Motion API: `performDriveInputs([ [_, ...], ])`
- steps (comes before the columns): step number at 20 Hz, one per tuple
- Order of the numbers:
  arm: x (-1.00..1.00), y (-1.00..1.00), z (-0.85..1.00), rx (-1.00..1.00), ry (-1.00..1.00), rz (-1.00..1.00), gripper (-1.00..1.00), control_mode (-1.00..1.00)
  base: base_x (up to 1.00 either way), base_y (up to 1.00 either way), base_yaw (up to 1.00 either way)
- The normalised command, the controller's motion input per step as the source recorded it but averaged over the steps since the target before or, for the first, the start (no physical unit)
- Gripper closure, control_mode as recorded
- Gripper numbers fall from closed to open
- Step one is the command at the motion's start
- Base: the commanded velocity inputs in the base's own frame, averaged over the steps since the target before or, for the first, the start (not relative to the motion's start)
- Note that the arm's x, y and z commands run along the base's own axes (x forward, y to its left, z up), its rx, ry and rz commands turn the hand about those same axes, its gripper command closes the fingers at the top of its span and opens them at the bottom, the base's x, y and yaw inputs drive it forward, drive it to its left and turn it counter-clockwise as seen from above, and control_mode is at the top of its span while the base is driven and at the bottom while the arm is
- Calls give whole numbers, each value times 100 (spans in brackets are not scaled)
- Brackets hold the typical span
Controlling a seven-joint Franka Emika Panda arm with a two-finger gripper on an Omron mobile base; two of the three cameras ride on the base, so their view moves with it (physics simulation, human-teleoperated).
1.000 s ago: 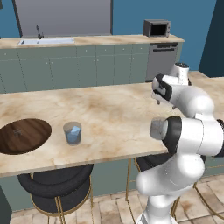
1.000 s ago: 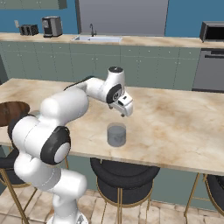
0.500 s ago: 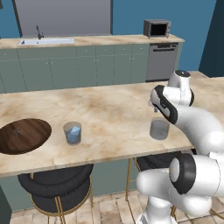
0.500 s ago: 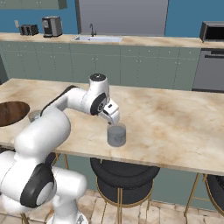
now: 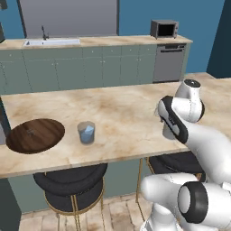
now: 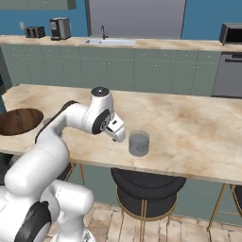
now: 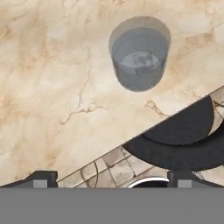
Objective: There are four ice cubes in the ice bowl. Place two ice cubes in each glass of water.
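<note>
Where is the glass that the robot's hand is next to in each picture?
Left base view: the glass sits at right of centre, mostly hidden behind the arm.
Right base view: it stands at centre, on the counter just right of the robot's hand.
Hand view: it is at the top, right of centre.
Shared landmark: the marble counter's front edge, with a black stool below.

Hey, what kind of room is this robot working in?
A rendered home kitchen, most likely: a sink set in the back counter, a microwave above a dishwasher, and bar stools tucked under a marble island counter.
</note>
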Motion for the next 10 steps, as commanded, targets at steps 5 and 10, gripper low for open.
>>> performDriveInputs([
  [5, 0, 0, 0, 0, 0, 0, -100, 100, -1, 100, 0],
  [10, 0, 0, 0, 0, 0, 0, -100, 100, 2, 100, 0],
])
